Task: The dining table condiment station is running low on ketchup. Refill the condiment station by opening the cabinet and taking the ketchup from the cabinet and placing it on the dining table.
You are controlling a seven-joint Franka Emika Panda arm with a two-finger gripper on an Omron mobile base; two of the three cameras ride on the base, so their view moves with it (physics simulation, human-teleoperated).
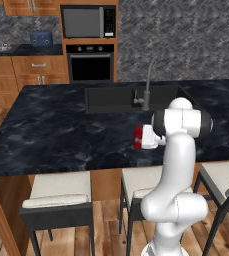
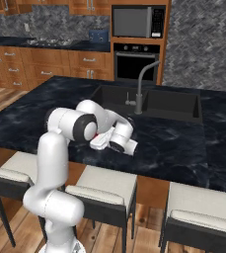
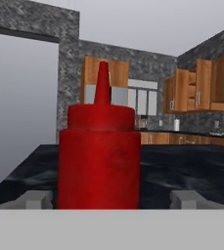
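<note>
The ketchup (image 3: 99, 161), a red squeeze bottle with a pointed nozzle, stands upright on the dining table (image 3: 196, 171), close in front of the hand camera. My gripper (image 3: 111, 200) is open: its fingertips (image 3: 35, 199) sit low on either side of the bottle with a clear gap to each side. In the left base view the ketchup (image 1: 137, 134) shows as a red patch at the end of my gripper (image 1: 139, 138), near the front edge of the dining table (image 1: 61, 130), in front of the sink. Brown wooden wall cabinets (image 3: 196, 90) hang on the far wall.
An inset sink (image 1: 111, 97) with a slim faucet (image 1: 147, 87) lies just behind the hand. White-cushioned stools (image 1: 58, 192) line the table's near edge. An oven (image 1: 90, 62) and microwave (image 1: 88, 22) stand against the back wall.
</note>
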